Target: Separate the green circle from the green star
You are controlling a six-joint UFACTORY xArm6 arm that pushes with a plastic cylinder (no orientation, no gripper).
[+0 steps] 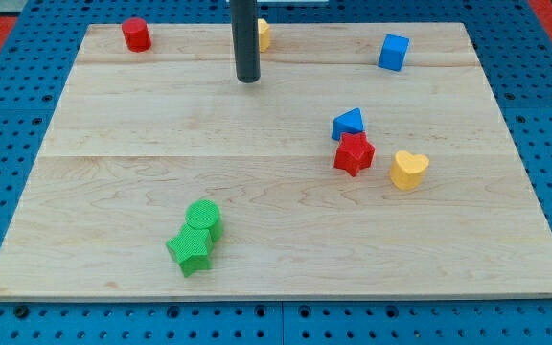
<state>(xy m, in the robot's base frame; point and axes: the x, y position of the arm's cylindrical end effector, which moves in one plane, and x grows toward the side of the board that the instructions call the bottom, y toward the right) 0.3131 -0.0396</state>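
Note:
The green circle [204, 218] sits near the view's bottom, left of centre, touching the green star [190, 249], which lies just below and left of it. My tip [247, 80] is the lower end of the dark rod near the view's top centre, far above both green blocks and clear of them.
A red cylinder [136, 34] is at the top left. A yellow block [263, 34] is partly hidden behind the rod. A blue cube [393, 52] is at the top right. A blue triangle [348, 124], red star [354, 153] and yellow heart [408, 170] cluster right of centre on the wooden board [113, 163].

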